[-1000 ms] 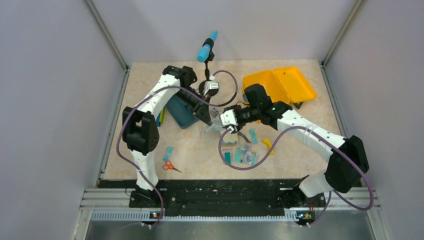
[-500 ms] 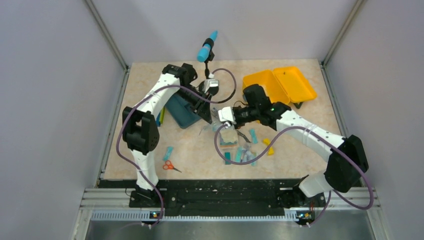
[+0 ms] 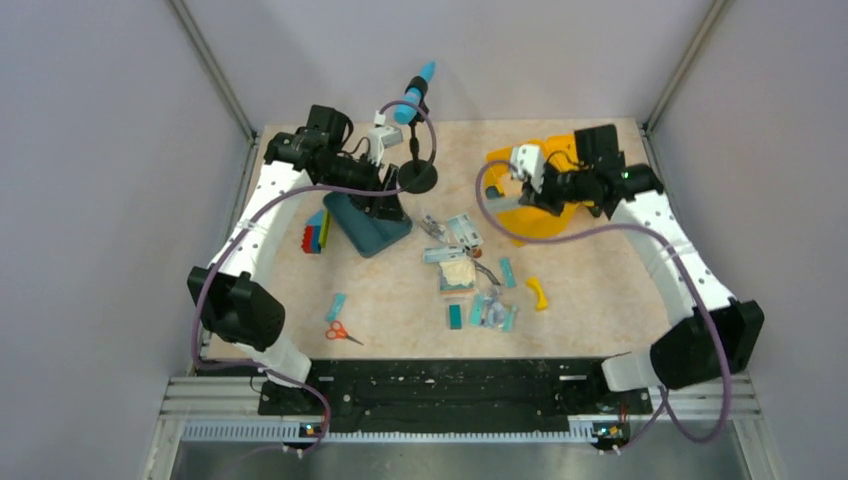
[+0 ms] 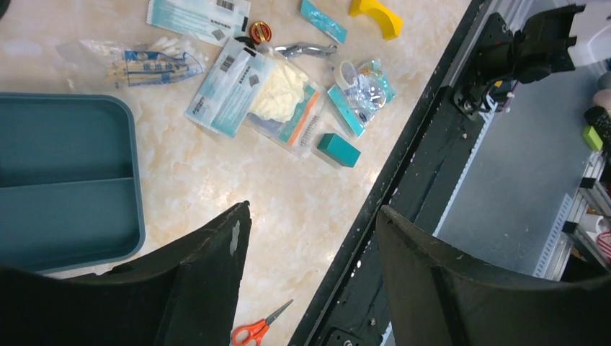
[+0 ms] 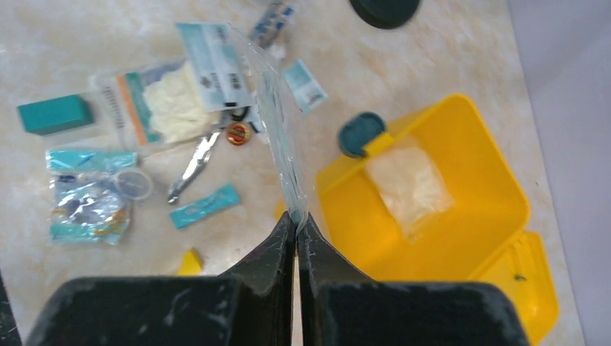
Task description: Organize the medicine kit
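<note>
The medicine kit (image 3: pixel 500 161) is an open yellow box at the back right, partly hidden by my right arm. In the right wrist view the medicine kit (image 5: pixel 461 238) holds one white packet (image 5: pixel 408 184). My right gripper (image 5: pixel 297 216) is shut on the edge of a clear plastic packet (image 5: pixel 277 122), which hangs at the box's near rim. The right gripper (image 3: pixel 518 195) hovers by the box's left side. The teal insert tray (image 3: pixel 368 228) lies on the table apart from the box. My left gripper (image 3: pixel 388 207) hangs over the tray's edge. The left gripper (image 4: pixel 313 213) is open and holds nothing.
Loose supplies (image 3: pixel 458 262) lie mid-table: packets, gloves (image 4: pixel 277 90), tweezers (image 5: pixel 191 164), teal boxes. A small yellow curved piece (image 3: pixel 538 292) lies to their right. Orange scissors (image 3: pixel 340 330) lie near the front left. A blue-tipped stand (image 3: pixel 413 95) and coloured blocks (image 3: pixel 317 232) are at the back left.
The right gripper shut on the clear packet at the pile and carried it back right to the yellow box. The left gripper opened and pulled back over the teal tray.
</note>
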{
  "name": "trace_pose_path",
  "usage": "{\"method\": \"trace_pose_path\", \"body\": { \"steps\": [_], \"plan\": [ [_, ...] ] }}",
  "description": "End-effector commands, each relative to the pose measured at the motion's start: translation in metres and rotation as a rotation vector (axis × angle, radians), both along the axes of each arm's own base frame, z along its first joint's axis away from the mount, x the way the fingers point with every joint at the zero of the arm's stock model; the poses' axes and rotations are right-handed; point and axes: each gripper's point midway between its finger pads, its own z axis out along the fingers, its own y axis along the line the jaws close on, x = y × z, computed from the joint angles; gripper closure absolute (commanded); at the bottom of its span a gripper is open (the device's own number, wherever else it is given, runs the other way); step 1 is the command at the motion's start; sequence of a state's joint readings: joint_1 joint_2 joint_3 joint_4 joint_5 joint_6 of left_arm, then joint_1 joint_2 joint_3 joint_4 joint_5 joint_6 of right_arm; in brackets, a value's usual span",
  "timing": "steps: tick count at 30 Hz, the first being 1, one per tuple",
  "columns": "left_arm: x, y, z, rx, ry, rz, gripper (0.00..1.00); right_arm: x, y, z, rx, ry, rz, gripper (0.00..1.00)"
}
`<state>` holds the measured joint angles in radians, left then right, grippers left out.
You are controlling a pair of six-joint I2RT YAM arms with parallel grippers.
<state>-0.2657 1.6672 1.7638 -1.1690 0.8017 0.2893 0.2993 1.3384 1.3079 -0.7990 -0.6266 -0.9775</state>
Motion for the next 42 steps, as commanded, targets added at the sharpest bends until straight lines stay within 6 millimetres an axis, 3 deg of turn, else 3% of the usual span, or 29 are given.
{"method": "trace_pose_path", "body": {
  "steps": [1, 5, 10, 14, 20, 27, 32, 38, 42],
  "plan": [
    [-0.001, 0.001, -0.005, 0.016, -0.073, 0.000, 0.31, 0.038, -0.030, 0.015, 0.041, 0.135, -0.159, 1.00],
    [-0.003, 0.009, -0.008, 0.054, -0.106, 0.024, 0.32, 0.079, -0.051, 0.003, 0.007, 0.293, -0.281, 1.00],
    [-0.012, 0.012, -0.012, 0.052, -0.112, 0.034, 0.33, 0.109, -0.058, -0.039, -0.080, 0.528, -0.358, 1.00],
    [-0.020, 0.017, -0.016, 0.068, -0.113, 0.036, 0.34, 0.126, -0.055, -0.066, -0.077, 0.661, -0.424, 1.00],
    [-0.026, 0.024, -0.022, 0.105, -0.123, 0.045, 0.34, 0.144, -0.063, -0.102, -0.125, 0.710, -0.518, 1.00],
    [-0.030, 0.029, -0.030, 0.130, -0.117, 0.048, 0.35, 0.185, -0.070, -0.108, -0.101, 0.610, -0.650, 1.00],
    [-0.029, 0.030, -0.032, 0.139, -0.114, 0.047, 0.35, 0.202, -0.071, -0.111, -0.074, 0.567, -0.697, 1.00],
    [-0.027, 0.030, -0.034, 0.142, -0.104, 0.049, 0.36, 0.221, -0.081, -0.135, -0.112, 0.533, -0.817, 1.00],
    [-0.025, 0.032, -0.036, 0.159, -0.105, 0.060, 0.37, 0.231, -0.077, -0.134, -0.091, 0.508, -0.871, 0.96]
  ]
}}
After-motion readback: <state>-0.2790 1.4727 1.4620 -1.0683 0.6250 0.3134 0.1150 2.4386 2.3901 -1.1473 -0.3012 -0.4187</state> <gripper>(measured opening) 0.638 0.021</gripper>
